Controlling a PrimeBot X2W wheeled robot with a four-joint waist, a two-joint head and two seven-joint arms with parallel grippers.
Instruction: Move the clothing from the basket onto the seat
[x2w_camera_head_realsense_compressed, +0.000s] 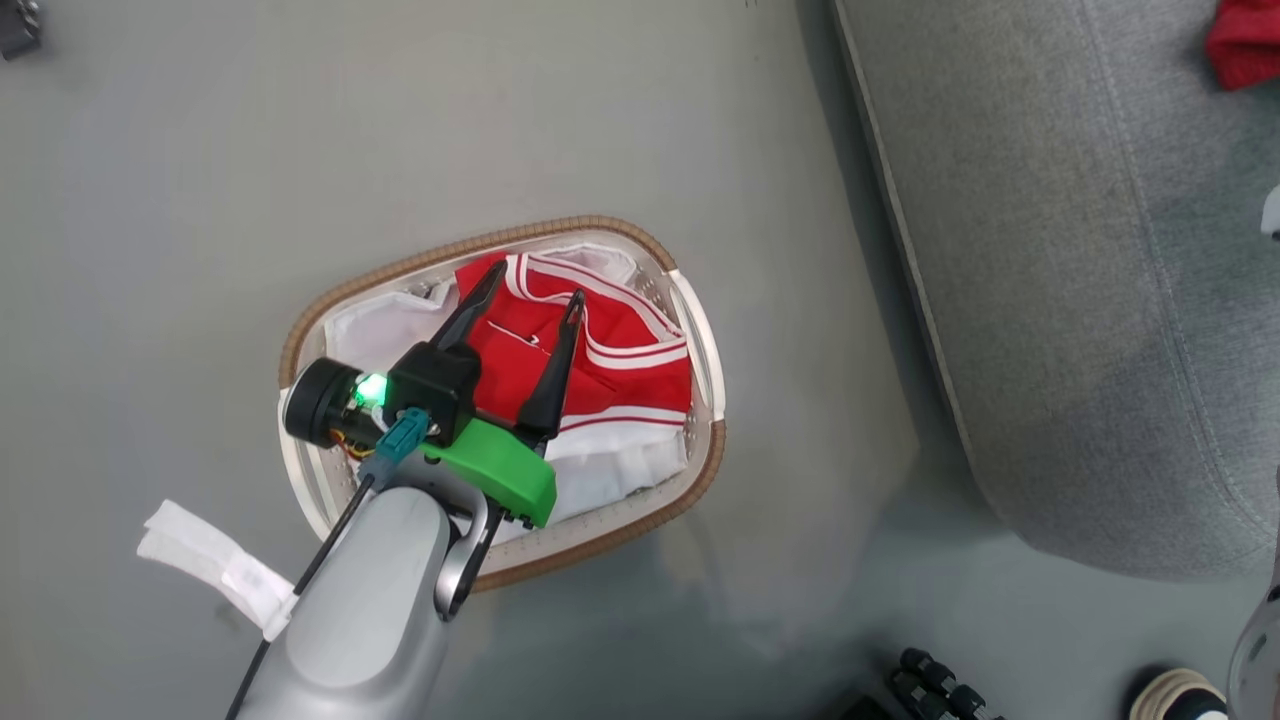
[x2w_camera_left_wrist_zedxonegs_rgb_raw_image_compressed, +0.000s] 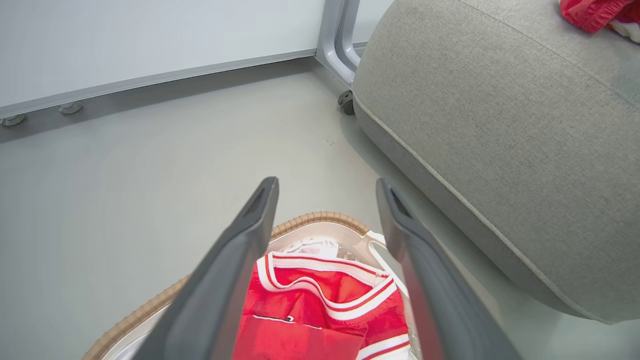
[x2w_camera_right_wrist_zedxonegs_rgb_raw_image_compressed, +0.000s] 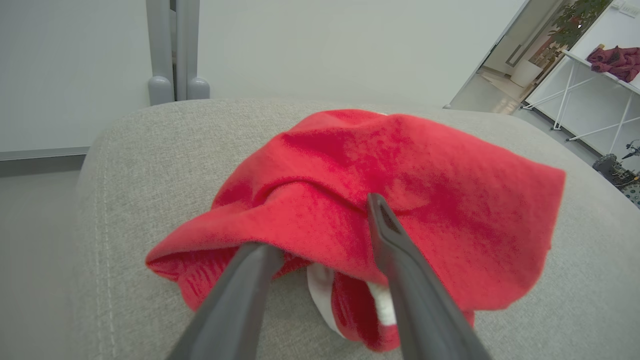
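The white basket (x2w_camera_head_realsense_compressed: 600, 222) with a brown woven rim stands on the grey floor. Red clothing (x2w_camera_head_realsense_compressed: 620, 330) with white stripes lies in it on a white sheet (x2w_camera_head_realsense_compressed: 610, 465). My left gripper (x2w_camera_head_realsense_compressed: 537, 284) hangs open just above this clothing, holding nothing; the left wrist view has the fingers (x2w_camera_left_wrist_zedxonegs_rgb_raw_image_compressed: 327, 184) straddling the garment (x2w_camera_left_wrist_zedxonegs_rgb_raw_image_compressed: 320, 300) and the basket's far rim (x2w_camera_left_wrist_zedxonegs_rgb_raw_image_compressed: 320, 217). To the right is the grey seat (x2w_camera_head_realsense_compressed: 1080, 250). Another red garment (x2w_camera_right_wrist_zedxonegs_rgb_raw_image_compressed: 400, 160) lies on it, with my right gripper (x2w_camera_right_wrist_zedxonegs_rgb_raw_image_compressed: 319, 225) open: one fingertip under a fold, the other on top.
A white folded strip (x2w_camera_head_realsense_compressed: 210, 565) is attached to the cable on my left arm. A shoe (x2w_camera_head_realsense_compressed: 1180, 695) and black parts (x2w_camera_head_realsense_compressed: 940, 685) sit at the lower right. A grey frame leg with a caster (x2w_camera_left_wrist_zedxonegs_rgb_raw_image_compressed: 345, 100) stands behind the seat by a pale wall.
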